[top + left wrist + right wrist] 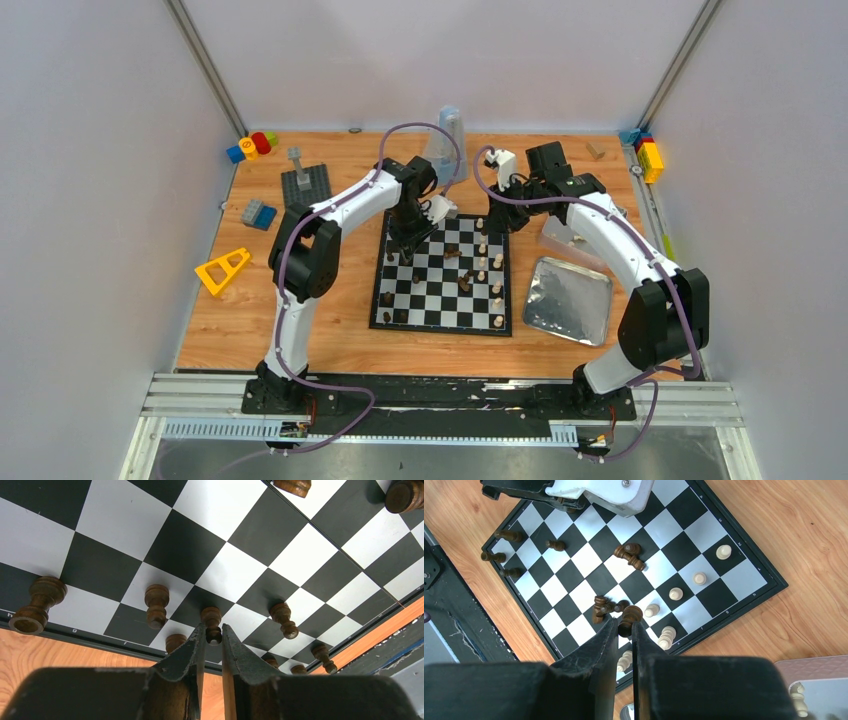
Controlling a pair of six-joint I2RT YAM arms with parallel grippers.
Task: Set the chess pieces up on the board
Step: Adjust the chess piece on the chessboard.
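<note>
The board point(442, 300) lies at the table's middle. Dark pieces point(388, 296) stand along its left side, cream pieces point(496, 290) along its right, and a few dark pieces point(464, 283) lie toppled in the middle. My left gripper point(408, 246) is low over the far-left corner. In the left wrist view it point(213, 631) is shut on the head of a dark pawn point(212, 617) standing in a row of dark pawns point(156, 605). My right gripper point(499, 216) hangs above the board's far right. In the right wrist view it point(625, 626) is shut on a dark piece point(631, 614), held clear of the board point(684, 545).
A silver tray point(568, 300) and a plastic container point(558, 236) sit right of the board. A grey studded baseplate point(305, 185), a yellow triangle toy point(222, 270) and coloured blocks point(252, 145) lie to the left. A clear cup point(447, 140) stands behind the board.
</note>
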